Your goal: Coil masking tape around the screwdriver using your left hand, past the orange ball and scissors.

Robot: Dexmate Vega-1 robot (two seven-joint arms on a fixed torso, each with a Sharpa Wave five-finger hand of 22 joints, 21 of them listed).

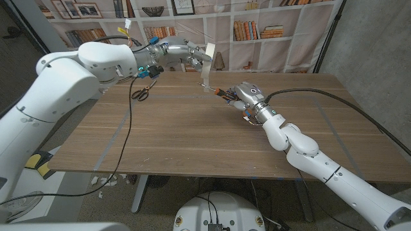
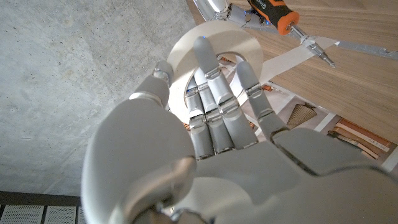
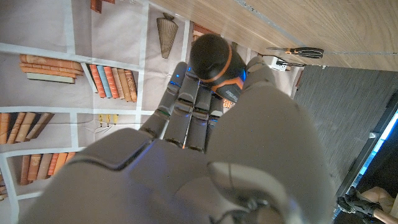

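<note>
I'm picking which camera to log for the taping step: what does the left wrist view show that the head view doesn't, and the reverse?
Left wrist view alone: the screwdriver's metal shaft with the tape strip stuck to it. Head view alone: the scissors on the table, and the right hand gripping the screwdriver. Both: the left hand holding the masking tape roll.

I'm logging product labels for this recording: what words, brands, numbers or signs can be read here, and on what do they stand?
None can be read.
Screwdriver: small pale print on the black handle, held in the right robot hand, too blurred to read.
Masking tape, held by the left robot hand: plain, no print visible.
Book spines on the backdrop: no legible lettering.
</note>
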